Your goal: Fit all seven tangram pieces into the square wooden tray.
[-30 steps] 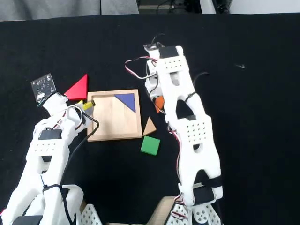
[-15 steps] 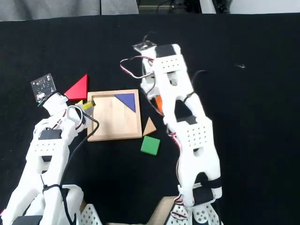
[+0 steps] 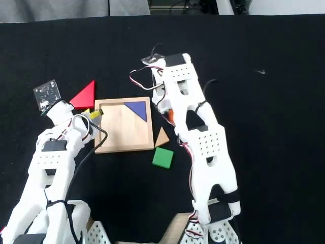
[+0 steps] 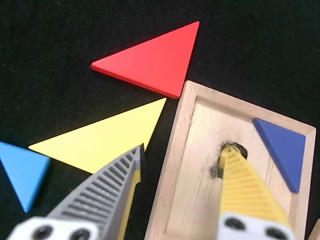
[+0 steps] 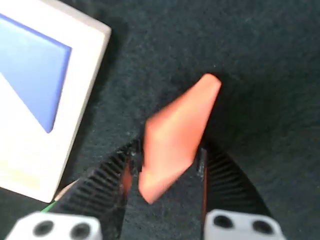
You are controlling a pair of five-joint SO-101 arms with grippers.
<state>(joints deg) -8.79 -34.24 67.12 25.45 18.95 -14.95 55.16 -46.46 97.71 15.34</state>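
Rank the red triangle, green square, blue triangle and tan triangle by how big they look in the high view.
1. red triangle and green square: these look about the same size, too close to rank.
2. blue triangle
3. tan triangle, clearly the smallest.

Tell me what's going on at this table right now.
A tangram puzzle is under way. The right gripper is shut on an orange piece just outside the wooden tray, on the side nearest the dark blue triangle, the one piece seen in the tray. The left gripper is open and straddles the tray's opposite wall, one finger inside and the other over a yellow triangle. A red triangle, a light blue triangle, a tan triangle and a green square lie outside.
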